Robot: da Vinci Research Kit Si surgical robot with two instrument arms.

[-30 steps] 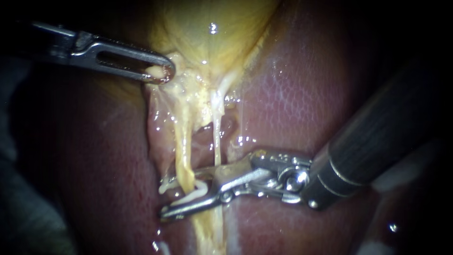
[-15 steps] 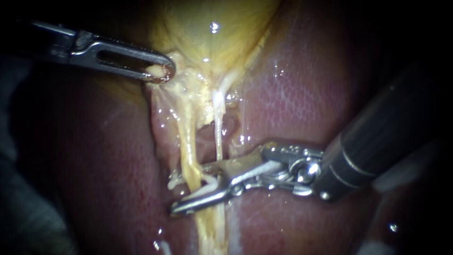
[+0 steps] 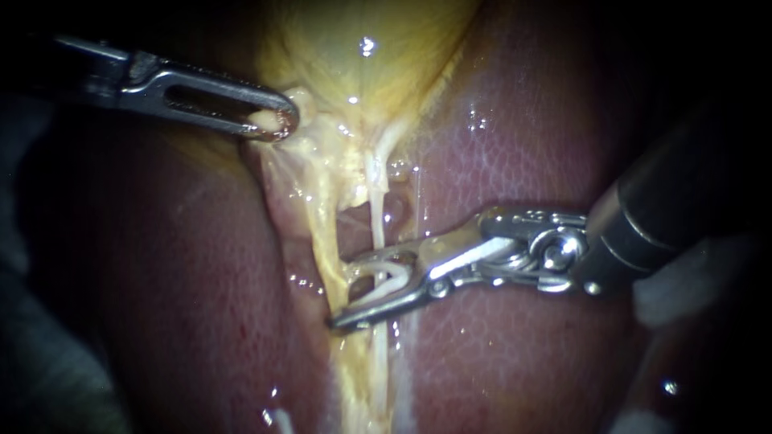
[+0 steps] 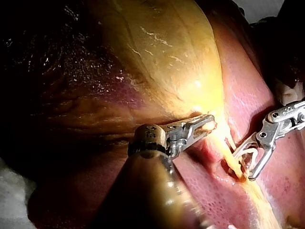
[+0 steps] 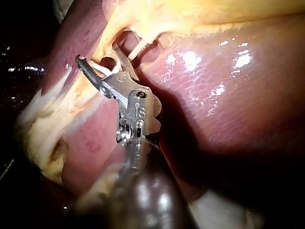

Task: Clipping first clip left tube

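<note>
My left instrument [image 3: 273, 120] comes in from the left, its slotted jaws shut on pale tissue at the neck of the yellow gallbladder [image 3: 362, 56]. It shows the same hold in the left wrist view [image 4: 207, 125]. Two strands run down from the neck: the thicker yellow left tube [image 3: 322, 233] and the thin white right tube [image 3: 376, 221]. My right instrument [image 3: 342, 291] has its jaws open with a white clip [image 3: 392, 277] seated between them. The right tube crosses between the jaws, and their tips reach the left tube. In the right wrist view the jaws [image 5: 97, 55] and clip [image 5: 102, 69] lie against the strands.
Glistening red-brown liver [image 3: 523, 145] lies on both sides of the tubes. A white pad [image 3: 675, 293] sits under the right instrument's dark shaft [image 3: 675, 201]. Fatty yellow tissue [image 3: 362, 386] continues below the jaws.
My right instrument has drawn back to the right and upward. Its jaw tips, which reached past the left tube, now end at it. The left instrument keeps its hold unmoved.
</note>
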